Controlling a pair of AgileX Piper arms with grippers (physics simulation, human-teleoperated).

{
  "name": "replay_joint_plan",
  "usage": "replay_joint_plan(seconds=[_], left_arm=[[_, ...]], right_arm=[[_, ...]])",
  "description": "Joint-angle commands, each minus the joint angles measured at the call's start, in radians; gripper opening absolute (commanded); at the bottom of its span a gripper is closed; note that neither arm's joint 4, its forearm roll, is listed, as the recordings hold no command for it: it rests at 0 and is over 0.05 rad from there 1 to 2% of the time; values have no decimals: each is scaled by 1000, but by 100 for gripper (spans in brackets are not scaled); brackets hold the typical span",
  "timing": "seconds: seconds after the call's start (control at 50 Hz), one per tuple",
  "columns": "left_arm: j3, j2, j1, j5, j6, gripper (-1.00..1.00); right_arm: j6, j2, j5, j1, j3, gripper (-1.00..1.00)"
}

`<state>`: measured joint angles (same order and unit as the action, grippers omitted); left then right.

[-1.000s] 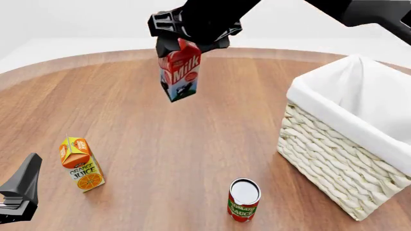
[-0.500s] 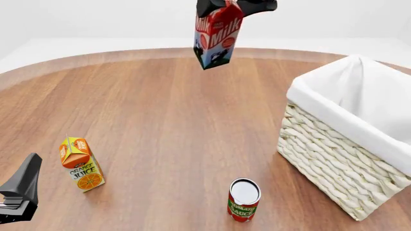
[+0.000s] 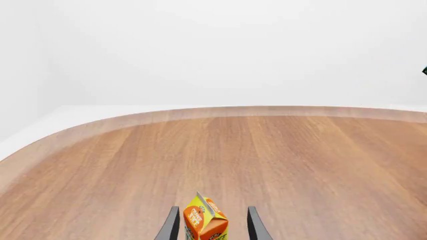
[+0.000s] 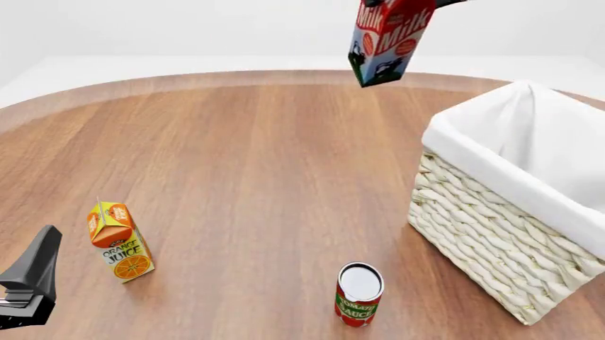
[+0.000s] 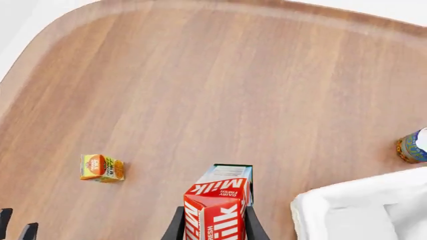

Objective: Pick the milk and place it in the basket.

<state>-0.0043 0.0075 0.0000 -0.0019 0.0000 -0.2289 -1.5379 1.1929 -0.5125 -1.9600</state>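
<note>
The small red gable-top milk carton (image 4: pixel 389 39), white "Milk" lettering on its red upper part and a black-and-white cow on the blue-and-white lower part, hangs tilted in the air high above the round brown wooden table (image 4: pixel 255 170), near the top edge of the front view, its base clear of the wood. The right gripper (image 5: pixel 215 220) pinches it — in the right wrist view the two dark fingers (image 5: pixel 175 225) press against opposite sides of the carton just below its gable. The carton is to the left of and above the near corner of the large rectangular pale woven wicker basket (image 4: pixel 492 234), not over its opening; the basket's white cloth lining (image 4: pixel 529 134) folds over the rim. Well apart from it, toward the near left of the table, stands the small orange-and-white orange juice carton (image 4: pixel 118 242), upright, and the left gripper (image 3: pixel 211 225) sits low just to the left of it with its fingers spread — touching nothing, the juice carton's gable showing between them in the left wrist view. Near the front edge, between the juice carton and the basket, a red-and-green tomato sauce can (image 4: pixel 359 294) stands upright.
</note>
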Motion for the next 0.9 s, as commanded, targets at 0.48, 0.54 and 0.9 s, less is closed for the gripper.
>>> replay_joint_plan(seconds=[0.48,0.54,0.9], left_arm=[[0,0,0,0,0,100],[0,0,0,0,0,100],[0,0,0,0,0,100]], right_arm=[[2,271,-21,233,269,-100],[8,287,-16,257,278,-100],[0,370,-31,364,397,-100]])
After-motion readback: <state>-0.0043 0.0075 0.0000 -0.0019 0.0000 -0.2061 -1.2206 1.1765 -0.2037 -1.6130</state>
